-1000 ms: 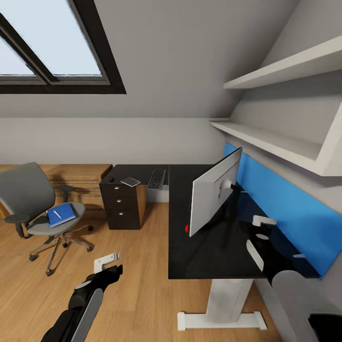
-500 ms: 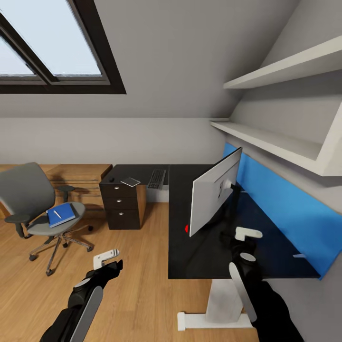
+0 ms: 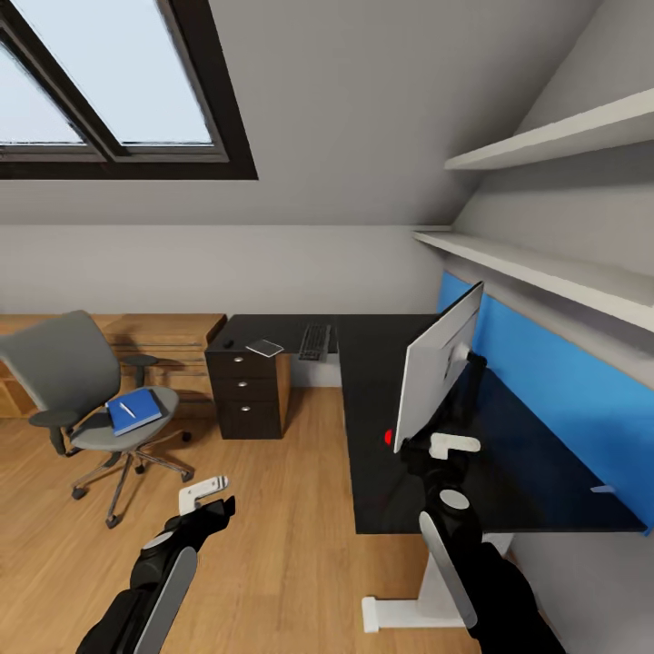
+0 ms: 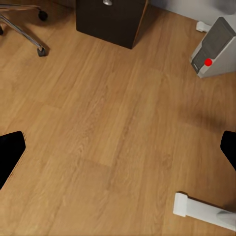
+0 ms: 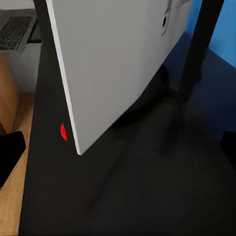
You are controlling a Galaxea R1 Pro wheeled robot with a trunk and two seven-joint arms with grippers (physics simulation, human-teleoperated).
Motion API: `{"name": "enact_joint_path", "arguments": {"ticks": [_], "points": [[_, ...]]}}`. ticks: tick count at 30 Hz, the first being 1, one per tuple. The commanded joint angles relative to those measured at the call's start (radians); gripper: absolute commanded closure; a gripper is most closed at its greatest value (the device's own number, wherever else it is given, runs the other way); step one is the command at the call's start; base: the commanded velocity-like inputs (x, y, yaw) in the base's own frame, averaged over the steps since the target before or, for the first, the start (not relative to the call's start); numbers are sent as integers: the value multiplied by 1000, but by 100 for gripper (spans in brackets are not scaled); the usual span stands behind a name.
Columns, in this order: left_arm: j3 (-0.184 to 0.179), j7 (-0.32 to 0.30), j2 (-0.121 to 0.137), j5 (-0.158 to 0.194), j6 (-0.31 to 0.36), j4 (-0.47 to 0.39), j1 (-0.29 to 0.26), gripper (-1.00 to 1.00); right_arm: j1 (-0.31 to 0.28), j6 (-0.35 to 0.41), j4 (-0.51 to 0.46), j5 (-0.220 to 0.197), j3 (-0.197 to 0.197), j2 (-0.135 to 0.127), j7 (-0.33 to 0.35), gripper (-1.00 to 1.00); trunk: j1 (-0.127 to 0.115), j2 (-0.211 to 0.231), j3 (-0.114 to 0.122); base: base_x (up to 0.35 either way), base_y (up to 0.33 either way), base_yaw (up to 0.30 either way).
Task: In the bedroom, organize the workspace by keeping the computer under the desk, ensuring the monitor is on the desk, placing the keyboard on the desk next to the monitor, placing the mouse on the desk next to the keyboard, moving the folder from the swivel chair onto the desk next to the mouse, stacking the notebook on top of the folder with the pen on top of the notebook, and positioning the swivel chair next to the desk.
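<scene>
1. Right gripper (image 3: 451, 445): jaws spread wide, empty; monitor (image 3: 442, 372) upright on desk (image 3: 381, 472), just ahead of jaws.
2. Left gripper (image 3: 205, 493): jaws apart, empty, over floor; computer (image 4: 215, 47) ahead.
3. Monitor prob. stiff, top-heavy, fragile panel; grip stand, not screen.

Our left arm reaches forward low, its end effector (image 3: 204, 495) spread wide and empty. Our right arm extends forward, raised higher, its end effector (image 3: 451, 444) likewise parted, gripping nothing.
</scene>
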Motion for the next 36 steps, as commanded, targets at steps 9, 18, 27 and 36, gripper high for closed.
{"name": "enact_joint_path", "arguments": {"ticks": [9,18,27,36], "points": [[-3,9,0,11,1,0,-1,-100,0,-98,26,62,2,0,-10,-100,0,-1,-2,69,326,0],[-3,7,-1,11,2,3,-1,-100,0,-290,137,183,3,3,-78,-100,0,-1,-2,141,114,0],[-18,9,-1,11,1,3,-1,-100,0,-400,206,233,1,5,-161,-100,0,-1,-2,180,4,0],[-24,8,-1,11,1,4,-1,-100,0,-412,220,236,-4,4,-169,-100,0,-1,-2,119,0,0]]}}
